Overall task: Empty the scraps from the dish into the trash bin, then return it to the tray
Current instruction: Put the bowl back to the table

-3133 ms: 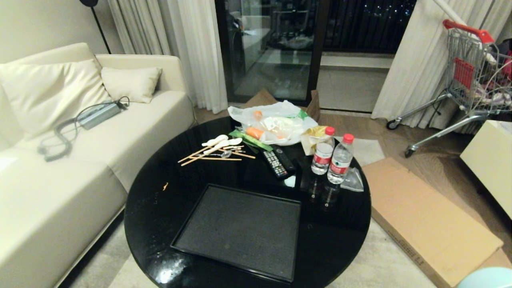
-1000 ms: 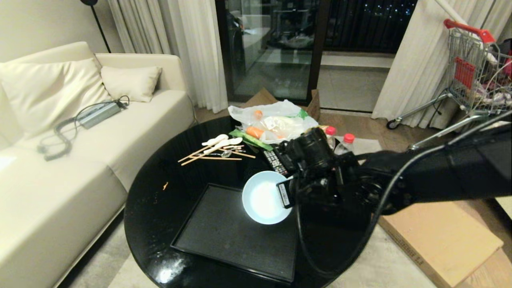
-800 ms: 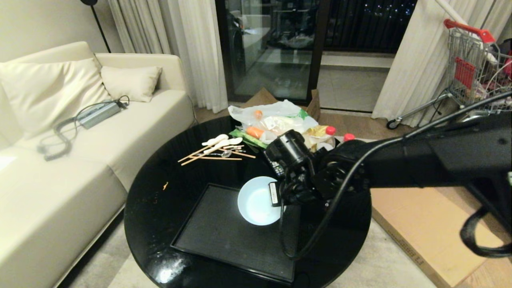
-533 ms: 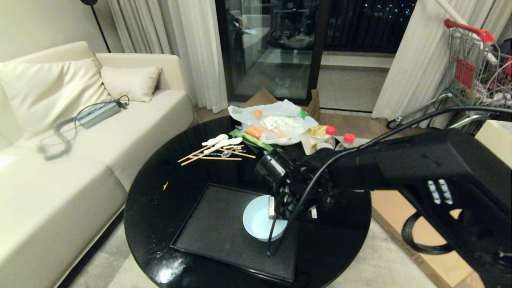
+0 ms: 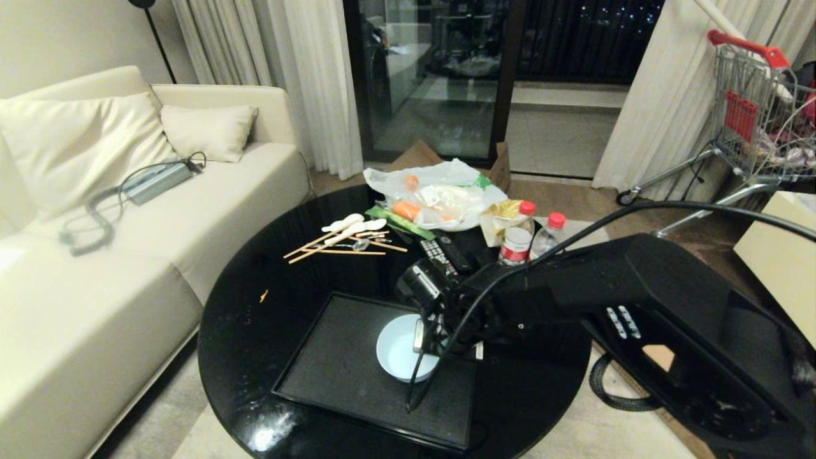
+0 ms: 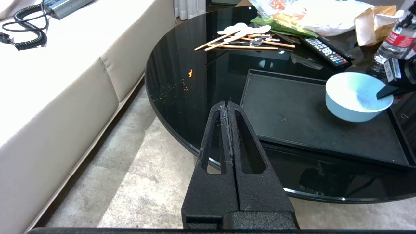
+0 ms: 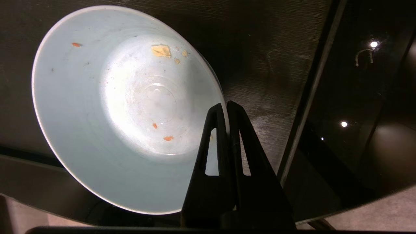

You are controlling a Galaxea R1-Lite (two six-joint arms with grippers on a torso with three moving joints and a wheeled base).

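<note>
— Where is the dish (image 5: 400, 349) now?

— It is over the right half of the black tray (image 5: 344, 370), near the tray's right edge. I cannot tell if its bottom already touches the tray. My right gripper (image 7: 226, 105) is clamped on its rim, one finger inside and one outside.

— Is something left in it?

— Only a few small scraps (image 7: 161, 51), orange and pale yellow crumbs, stuck on the inner wall.

— And your left gripper (image 6: 227, 105)?

— Its fingers are pressed together with nothing between them. It hangs beside the round black table (image 6: 182, 74), above the carpet, off the table's front-left edge.

— What else lies on the table?

— Behind the tray's far edge there are chopsticks (image 5: 338, 247), a remote control (image 5: 441, 254) and two water bottles (image 5: 516, 242), and at the table's far edge a plastic bag (image 5: 440, 191) with food.
</note>
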